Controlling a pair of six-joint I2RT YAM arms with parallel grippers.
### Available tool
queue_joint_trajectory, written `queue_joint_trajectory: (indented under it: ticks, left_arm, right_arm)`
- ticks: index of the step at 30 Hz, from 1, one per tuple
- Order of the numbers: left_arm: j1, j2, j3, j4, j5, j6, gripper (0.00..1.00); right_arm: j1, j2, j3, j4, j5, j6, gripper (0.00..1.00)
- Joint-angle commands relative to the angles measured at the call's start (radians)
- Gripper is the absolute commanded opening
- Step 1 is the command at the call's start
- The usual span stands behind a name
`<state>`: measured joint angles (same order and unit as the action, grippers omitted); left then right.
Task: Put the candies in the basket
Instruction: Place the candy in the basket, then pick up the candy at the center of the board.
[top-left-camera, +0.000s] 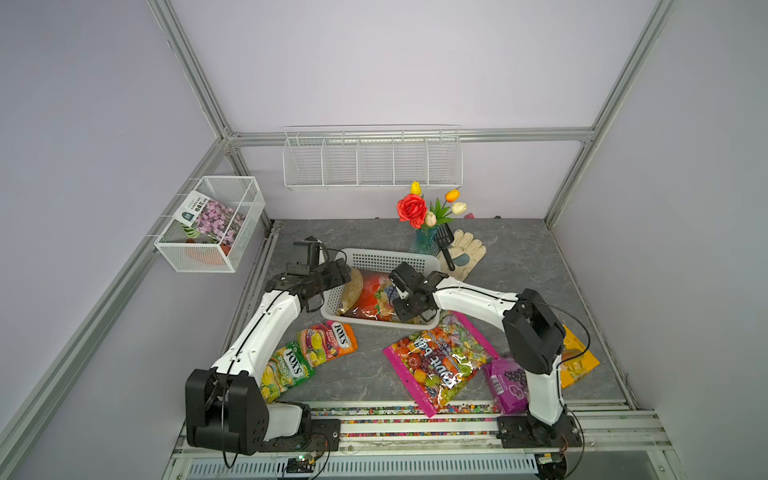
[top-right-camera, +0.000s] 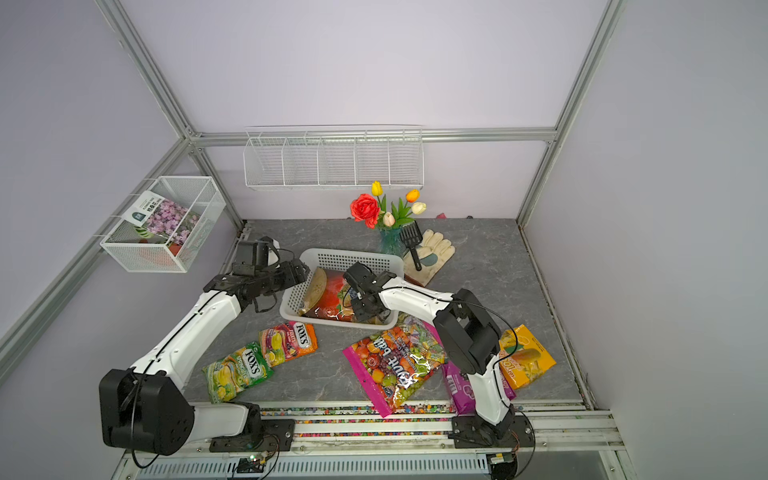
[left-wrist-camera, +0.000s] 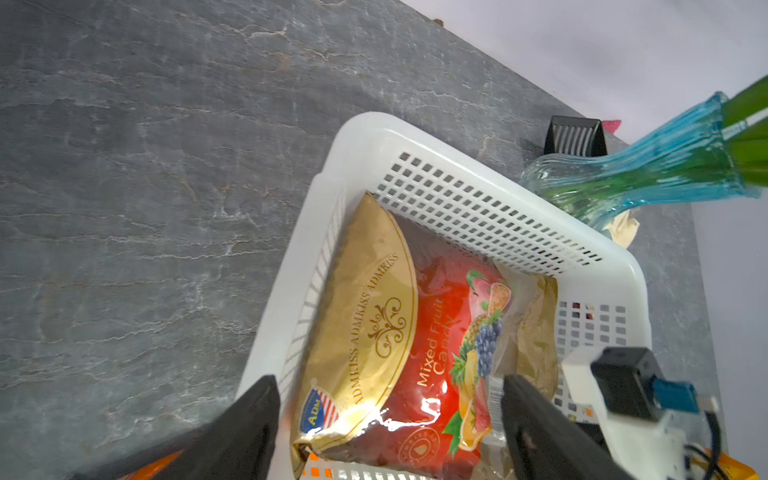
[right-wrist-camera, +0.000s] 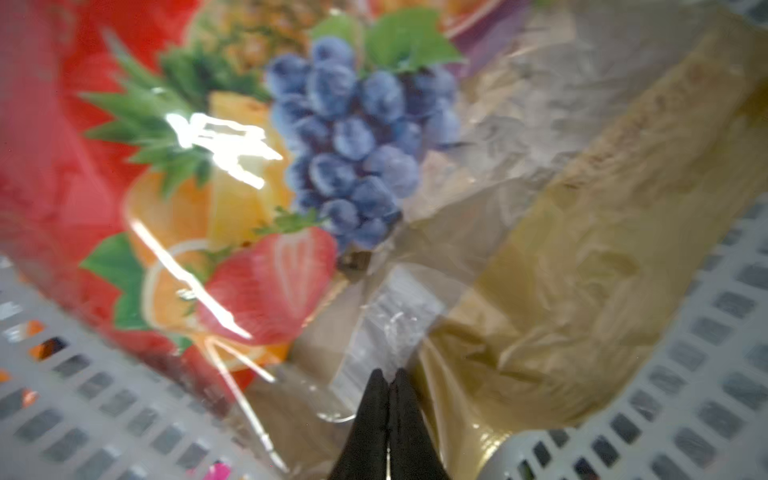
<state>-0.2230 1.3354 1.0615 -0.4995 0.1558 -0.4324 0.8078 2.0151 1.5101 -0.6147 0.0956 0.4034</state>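
The right gripper is hanging low inside the basket, its black jaws pressed together right at the clear end of the red-gold fruit bag; whether any film is pinched, I cannot tell. That bag is lying in the basket. The left gripper is hovering spread wide over the basket's left side, gripping nothing. The orange FOX'S bag, green FOX'S bag, pink-edged clear bag, purple grape bag and yellow-orange mango bag are lying outside it on the grey table
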Motion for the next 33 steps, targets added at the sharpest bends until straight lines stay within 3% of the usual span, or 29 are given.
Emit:
queue_joint_trajectory:
  ticks: [1,6,15,18,21,23,26,28,33]
  left_arm:
    - [-0.032,-0.013,-0.007,0.046,0.010,0.037,0.86]
    - [-0.074,-0.024,-0.009,0.080,0.023,0.058,0.86]
    - [-0.107,-0.089,-0.096,0.173,0.070,0.099,0.87]
    - [-0.114,-0.122,-0.126,0.126,0.059,0.094,0.88]
    - [-0.113,-0.144,-0.132,0.035,-0.019,0.025,0.89]
    - [-0.113,-0.148,-0.119,-0.046,-0.134,-0.116,0.89]
    - [-0.078,-0.157,-0.107,-0.121,-0.179,-0.215,0.90]
    - [-0.040,-0.176,-0.117,-0.133,-0.187,-0.271,0.90]
    - [0.054,-0.224,-0.148,-0.140,-0.202,-0.337,0.90]
  right_arm:
    - [-0.027,0.026,-0.014,-0.003,0.115,0.013,0.08]
    - [-0.026,-0.017,-0.044,0.038,0.071,0.004,0.09]
    - [-0.024,-0.304,-0.168,-0.081,-0.010,-0.005,0.19]
    - [-0.007,-0.411,-0.246,-0.101,-0.110,-0.092,0.25]
    - [0.122,-0.460,-0.279,-0.148,-0.081,-0.237,0.30]
    - [0.235,-0.428,-0.253,-0.201,0.009,-0.274,0.44]
    - [0.335,-0.330,-0.191,-0.226,0.060,-0.235,0.64]
    - [0.369,-0.262,-0.162,-0.210,0.048,-0.233,0.88]
    - [0.396,-0.117,-0.065,-0.219,0.043,-0.207,0.89]
